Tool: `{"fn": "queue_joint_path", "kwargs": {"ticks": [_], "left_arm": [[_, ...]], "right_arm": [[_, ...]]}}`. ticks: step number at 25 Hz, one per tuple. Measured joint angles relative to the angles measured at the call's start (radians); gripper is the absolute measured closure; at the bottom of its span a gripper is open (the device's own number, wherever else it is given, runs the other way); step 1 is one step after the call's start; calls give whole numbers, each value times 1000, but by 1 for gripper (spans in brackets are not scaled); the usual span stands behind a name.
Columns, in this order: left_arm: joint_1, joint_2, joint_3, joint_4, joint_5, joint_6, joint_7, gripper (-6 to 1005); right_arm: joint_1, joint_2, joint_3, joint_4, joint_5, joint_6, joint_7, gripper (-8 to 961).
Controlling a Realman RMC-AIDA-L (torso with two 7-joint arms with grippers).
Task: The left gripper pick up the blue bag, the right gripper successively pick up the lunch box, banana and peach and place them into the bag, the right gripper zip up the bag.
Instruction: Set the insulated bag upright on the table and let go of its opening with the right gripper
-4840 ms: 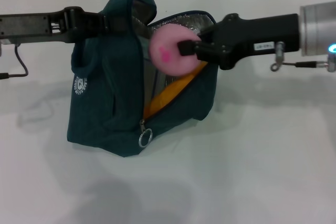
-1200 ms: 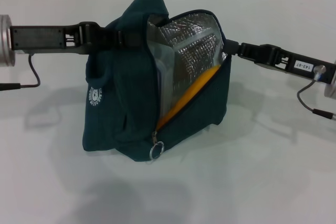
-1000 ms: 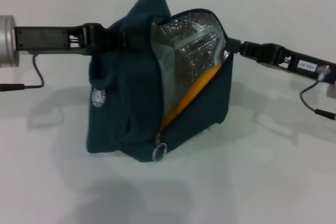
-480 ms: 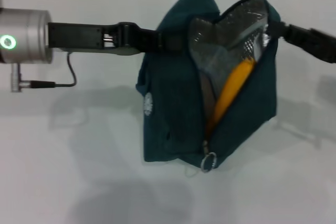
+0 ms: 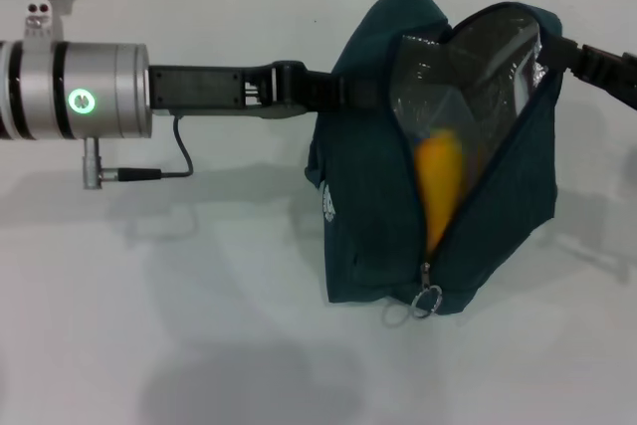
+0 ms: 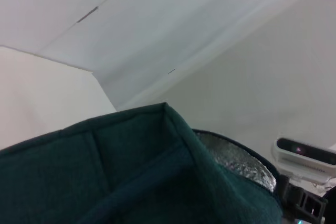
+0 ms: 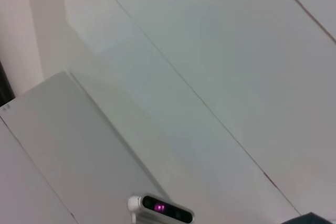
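The blue bag [image 5: 368,186] stands on the white table with its mouth open, showing the silver lining [image 5: 478,57]. My left gripper [image 5: 343,92] is shut on the bag's upper left fabric. At the far right, the narrow tip of my right gripper [image 5: 559,50] is closed on the rim of the opening. The banana [image 5: 436,181] stands on end inside the bag. A clear shape behind it may be the lunch box; I cannot be sure. The peach is hidden. The ring zipper pull [image 5: 428,301] hangs at the bag's base. The left wrist view shows the bag's fabric [image 6: 131,182].
White table surface lies on all sides of the bag, with a pale wall behind. The left arm's cable [image 5: 149,171] hangs just above the table at left. The right wrist view shows only wall panels and a small camera unit [image 7: 160,209].
Both arms and the bag have shifted to the right, and the bag has turned its opening more toward me. The peach held by the right gripper earlier no longer shows.
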Motion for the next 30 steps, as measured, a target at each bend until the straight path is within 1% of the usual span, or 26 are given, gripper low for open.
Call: {"fn": "queue_joint_path", "kwargs": {"ticks": [8,12,19,22,26,30], "left_arm": [[10,-1,0,-21,-2,-2,13,947],[11,-1,0,-22,-5,-1,13,947],[14,-1,-3,-28,-11,4,10,947],[16,5,-3,-57,-34,7,9,947],[16,15,-3,-86,-61,23,12,947],[19,14,-8,-87,-61,32,12,947]], "right_arm": [[27,-4,-1,68,-3,18,-8,877],[31,-4,-1,73,-7,16,-9,870],[24,-7,12,73,-5,-26,-16,857],[20,-6,33,74,-7,-51,-27,852],[19,-8,36,88,-8,-58,-28,677],[21,-10,36,95,-9,-62,-28,531]]}}
